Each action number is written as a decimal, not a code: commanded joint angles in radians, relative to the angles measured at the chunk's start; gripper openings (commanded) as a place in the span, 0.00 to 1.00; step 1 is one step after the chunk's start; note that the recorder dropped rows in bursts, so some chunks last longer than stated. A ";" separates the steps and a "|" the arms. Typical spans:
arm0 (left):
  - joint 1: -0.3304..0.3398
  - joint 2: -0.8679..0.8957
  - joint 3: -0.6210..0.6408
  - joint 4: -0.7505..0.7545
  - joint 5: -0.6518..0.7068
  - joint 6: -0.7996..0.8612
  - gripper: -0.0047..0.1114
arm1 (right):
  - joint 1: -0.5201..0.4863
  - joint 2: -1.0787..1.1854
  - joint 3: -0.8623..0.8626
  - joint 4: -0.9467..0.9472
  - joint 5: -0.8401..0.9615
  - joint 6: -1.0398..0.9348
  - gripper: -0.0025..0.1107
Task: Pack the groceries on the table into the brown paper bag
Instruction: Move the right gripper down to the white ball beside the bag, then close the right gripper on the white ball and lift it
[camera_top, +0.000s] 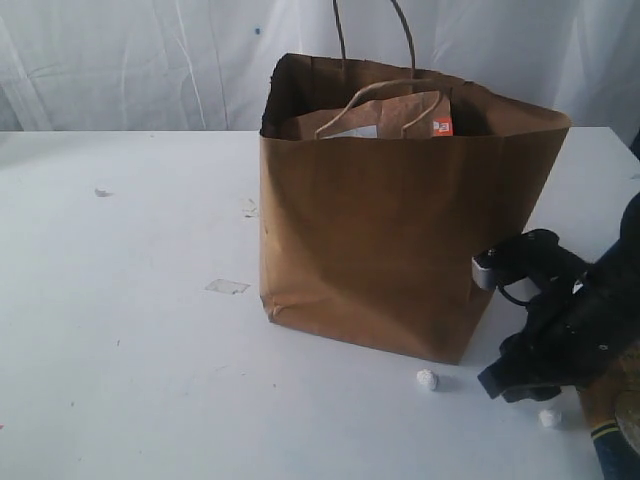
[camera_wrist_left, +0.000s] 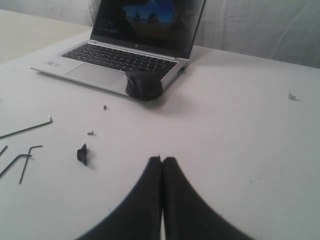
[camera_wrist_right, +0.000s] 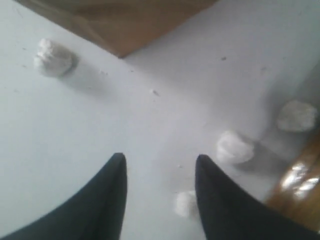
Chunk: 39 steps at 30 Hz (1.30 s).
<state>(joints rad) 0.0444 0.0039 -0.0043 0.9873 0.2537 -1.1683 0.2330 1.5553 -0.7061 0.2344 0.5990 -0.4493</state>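
— While looking across the white tabletop (camera_top: 120, 340), hard to miss the brown paper bag (camera_top: 380, 250). Whereabouts exactly?

— Upright, mouth open, right of the table's middle and well back from the near edge. Twisted cord handles (camera_top: 375, 95) up, one arched just over the rim and one poking higher behind it.

— Anything inside?

— Brown labelled pouch (camera_top: 385, 118), leaning at the back, with only its top above the rim. White label and a small orange patch on it. Everything lower hidden by the bag's front wall.

— And the right gripper (camera_wrist_right: 160, 156)?

— Low over the tabletop, just off the bag's front right corner. Fingers parted, with nothing pinched between them. Small white lumps (camera_top: 427, 380) scattered on the surface around it, one lying close by a fingertip. Cannot tell whether touching. Also a brown glossy shape (camera_wrist_right: 295, 185) at the frame's edge, too blurred to name.

— Left gripper (camera_wrist_left: 161, 160)?

— Fingers pressed together, holding nothing, above another stretch of the white top. Beyond the tips, an open laptop (camera_wrist_left: 135, 55) close to a table edge, with a black mouse (camera_wrist_left: 144, 84) against its front edge. Nearer, loose hex keys (camera_wrist_left: 25, 127), a small black part (camera_wrist_left: 82, 154) and two tiny screws (camera_wrist_left: 104, 106), all lying apart from the fingers.
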 joint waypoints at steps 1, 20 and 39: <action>-0.007 -0.004 0.004 0.016 -0.001 -0.002 0.04 | 0.049 0.000 -0.004 0.185 0.091 -0.169 0.39; -0.007 -0.004 0.004 0.016 -0.001 -0.002 0.04 | 0.350 -0.084 0.215 0.268 -0.465 -0.055 0.32; -0.007 -0.004 0.004 0.016 -0.001 -0.002 0.04 | 0.365 -0.064 0.267 0.236 -0.735 0.069 0.49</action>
<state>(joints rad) 0.0444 0.0039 -0.0043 0.9873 0.2537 -1.1683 0.5883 1.4785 -0.4192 0.4877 -0.1611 -0.3848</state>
